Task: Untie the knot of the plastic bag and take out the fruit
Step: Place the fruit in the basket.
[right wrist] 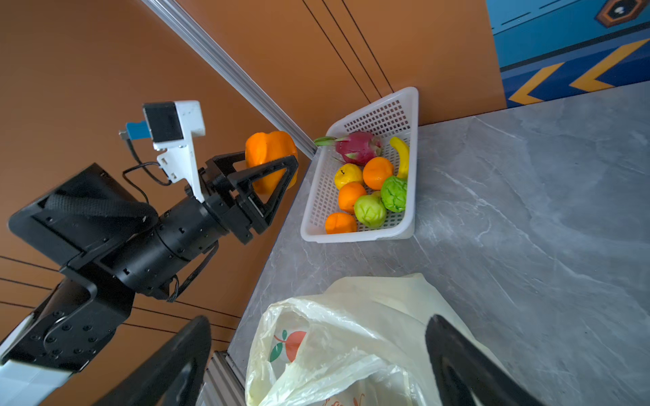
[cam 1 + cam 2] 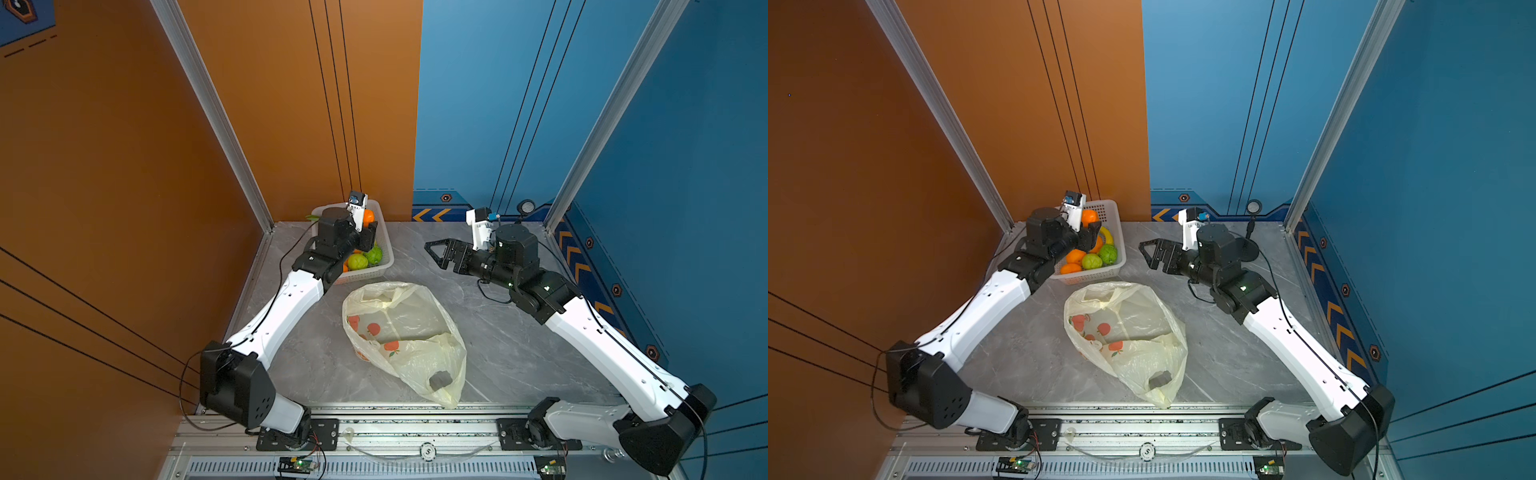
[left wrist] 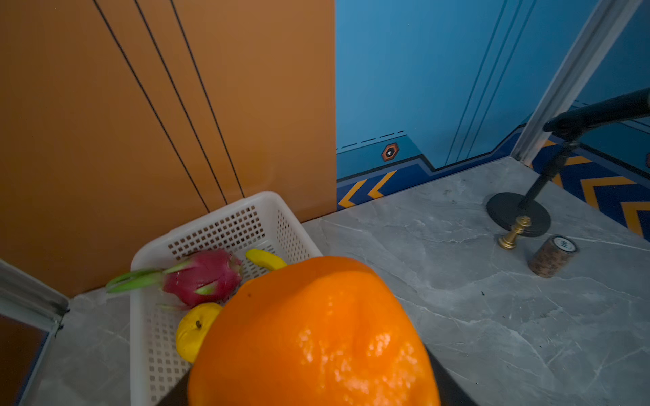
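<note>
The plastic bag lies slack on the table, pale yellow with orange-fruit prints, its mouth gaping toward the basket. The knot is not visible. My left gripper hangs over the basket's far end, shut on an orange fruit that fills the left wrist view. My right gripper stands open above the table, over the bag's mouth, with nothing between its fingers. More fruit lies in the basket: a pink dragon fruit, a yellow one, oranges and two green ones.
The white perforated basket stands in the back left corner against the orange wall, with a banana in it. A black stand, a brass piece and a small cylinder stand at the back right. The grey table shows through a hole in the bag.
</note>
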Controlling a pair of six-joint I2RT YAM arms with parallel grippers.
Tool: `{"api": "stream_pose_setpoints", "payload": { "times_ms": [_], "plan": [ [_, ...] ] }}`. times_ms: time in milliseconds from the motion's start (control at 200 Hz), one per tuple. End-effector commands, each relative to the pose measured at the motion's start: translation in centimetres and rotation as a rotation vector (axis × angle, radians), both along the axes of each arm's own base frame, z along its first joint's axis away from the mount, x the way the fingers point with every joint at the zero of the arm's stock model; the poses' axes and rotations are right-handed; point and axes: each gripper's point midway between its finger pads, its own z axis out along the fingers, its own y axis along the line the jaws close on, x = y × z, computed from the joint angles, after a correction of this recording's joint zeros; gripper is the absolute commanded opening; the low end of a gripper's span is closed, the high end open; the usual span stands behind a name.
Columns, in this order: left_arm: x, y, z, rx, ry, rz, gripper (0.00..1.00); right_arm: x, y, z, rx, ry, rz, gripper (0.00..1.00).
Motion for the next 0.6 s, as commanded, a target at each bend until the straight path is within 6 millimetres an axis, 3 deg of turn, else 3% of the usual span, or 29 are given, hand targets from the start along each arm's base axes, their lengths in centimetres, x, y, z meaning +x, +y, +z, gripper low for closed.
{"api": "stream_pose_setpoints", "payload": {
  "times_ms": [0, 80, 360, 591],
  "plan": [
    [2.7, 2.1, -2.2, -0.052, 0.097, 0.118, 0.45, 0.8, -1.0, -1.7, -0.079, 0.044, -0.063, 0.96],
    [5.0, 2.9, -5.1, -0.067, 0.183, 0.155, 0.44, 1.0, -1.3, -2.4, -0.090, 0.072, -0.089, 0.97],
    [14.9, 3.0, -12.1, -0.167, 0.249, 0.191, 0.42, 0.9, -1.7, -3.0, -0.082, 0.101, -0.150, 0.97],
    [20.0, 2.0, -17.5, -0.142, 0.292, 0.161, 0.44, 0.4, -1.4, -3.0, -0.092, 0.097, -0.141, 0.97]
  ]
}}
